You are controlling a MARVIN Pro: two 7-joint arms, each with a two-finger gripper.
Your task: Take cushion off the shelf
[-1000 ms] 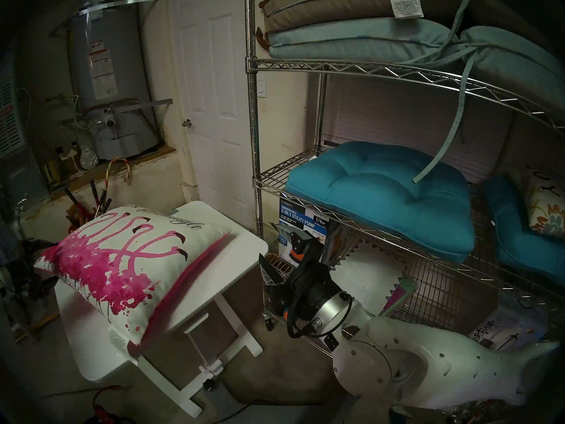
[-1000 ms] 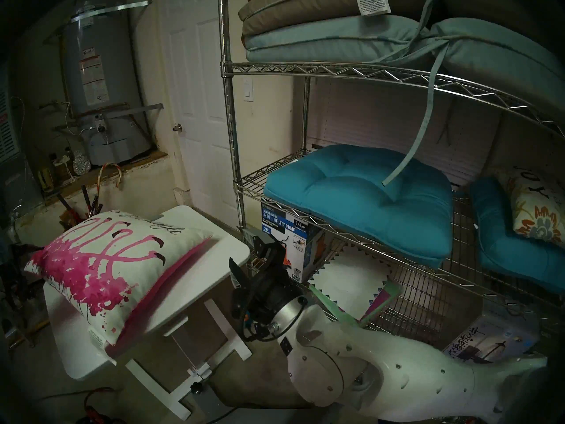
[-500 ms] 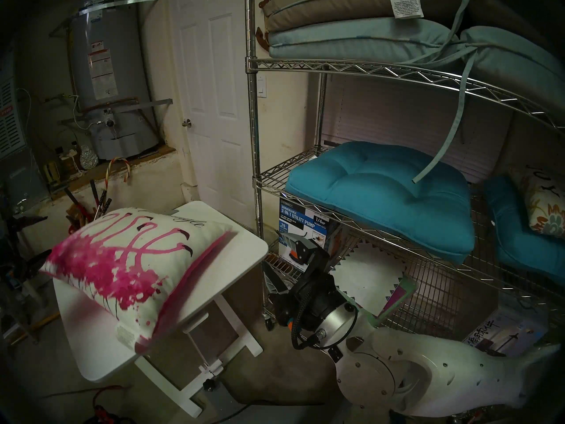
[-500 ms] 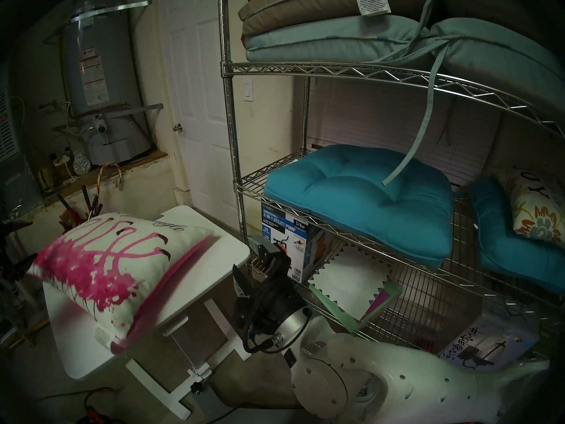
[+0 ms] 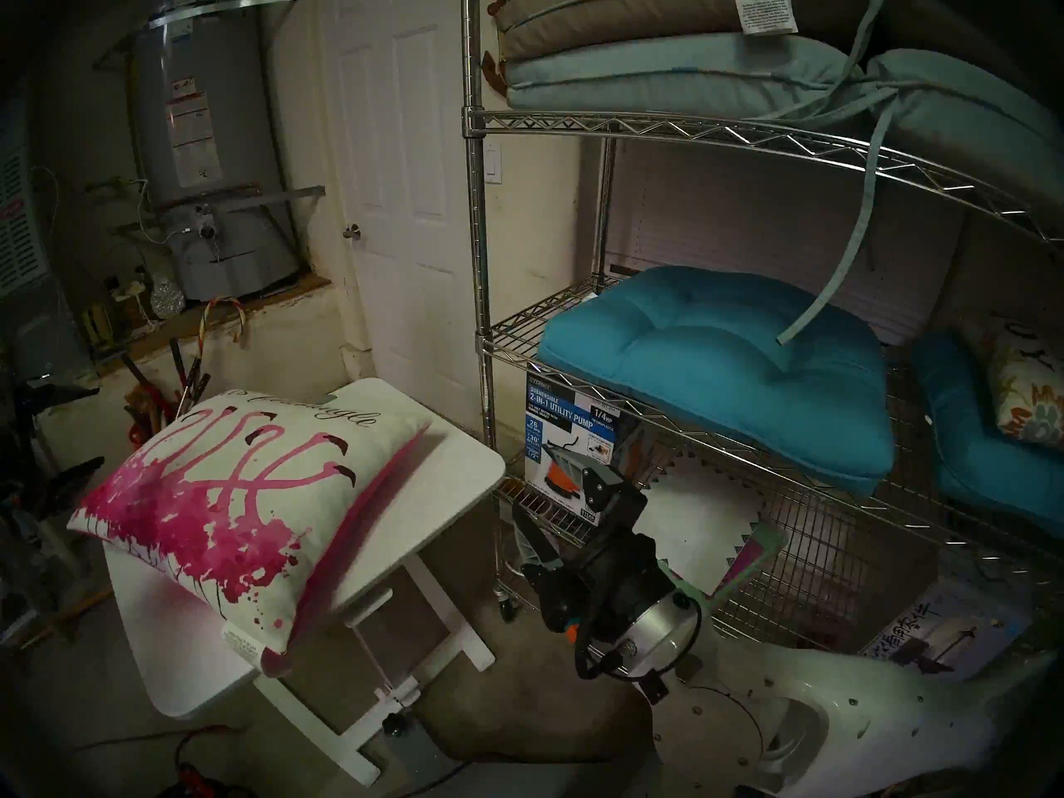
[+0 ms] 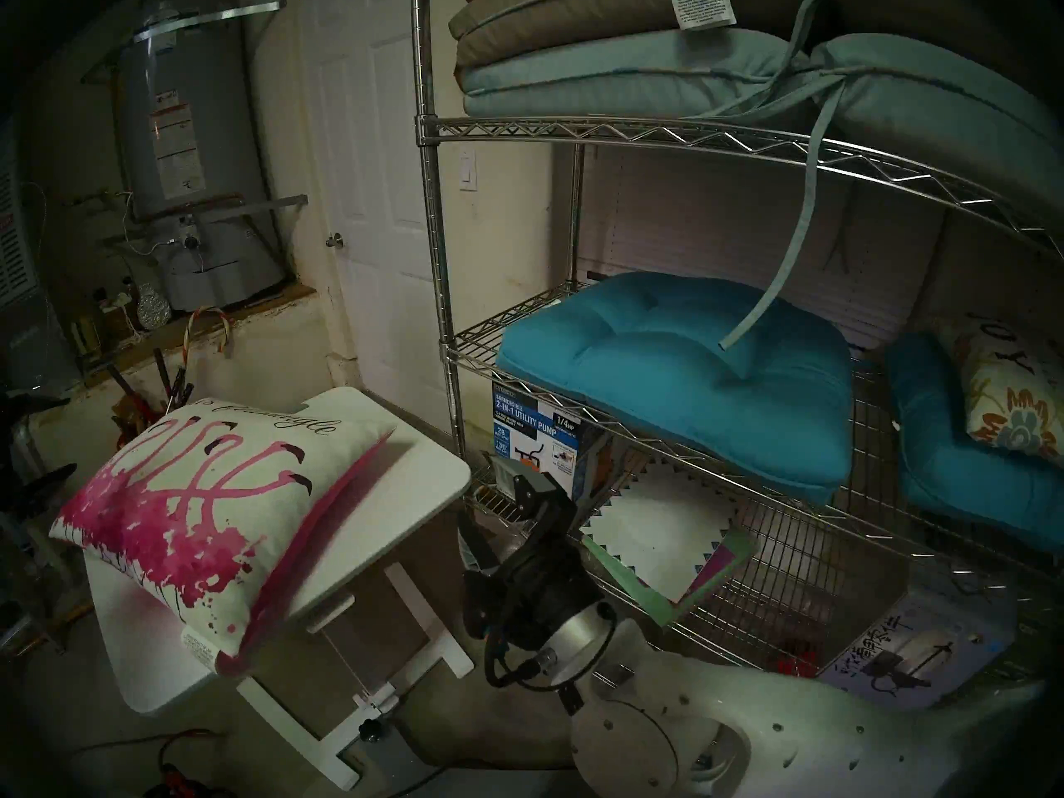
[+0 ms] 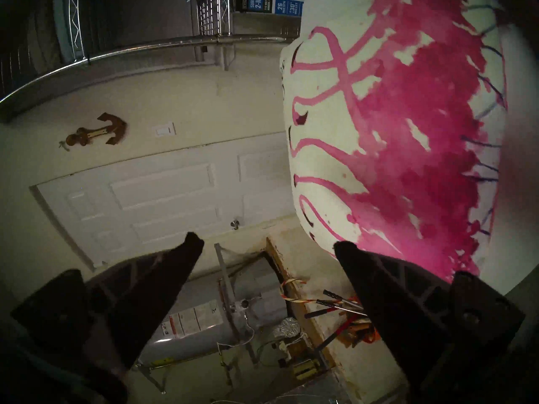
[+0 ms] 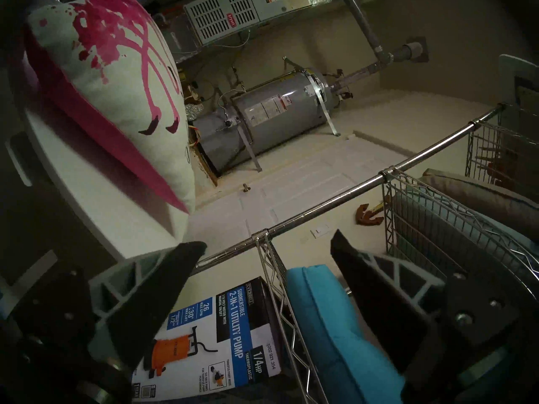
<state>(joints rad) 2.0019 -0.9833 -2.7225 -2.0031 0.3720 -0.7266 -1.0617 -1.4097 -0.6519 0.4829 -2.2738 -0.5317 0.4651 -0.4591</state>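
Observation:
The cushion [image 5: 242, 491], white with a magenta flamingo print and a pink back, lies tilted on the small white table [image 5: 437, 491], left of the shelf [image 5: 478, 232]. It also shows in the other head view [image 6: 201, 503]. My left gripper [image 5: 72, 431] is open and empty just off the cushion's left corner. In the left wrist view [image 7: 268, 244] the cushion [image 7: 393, 132] sits beside one finger, apart from it. My right gripper [image 5: 561, 509] is open and empty between the table and the shelf's lower tier. The right wrist view [image 8: 268, 241] shows the cushion [image 8: 116, 88] and a shelf post [image 8: 320, 205].
A teal tufted seat cushion [image 5: 719, 365] lies on the middle tier, with a floral pillow [image 5: 1030, 394] at its right. A utility pump box [image 5: 570, 434] stands below. Stacked grey and pale-blue pads [image 5: 662, 60] fill the upper tier. A water heater [image 5: 201, 146] and door [image 5: 403, 175] stand behind.
The cushion rocked and shifted a little on the table, then settled. My left gripper has risen near its left corner. My right arm has shifted slightly to the right.

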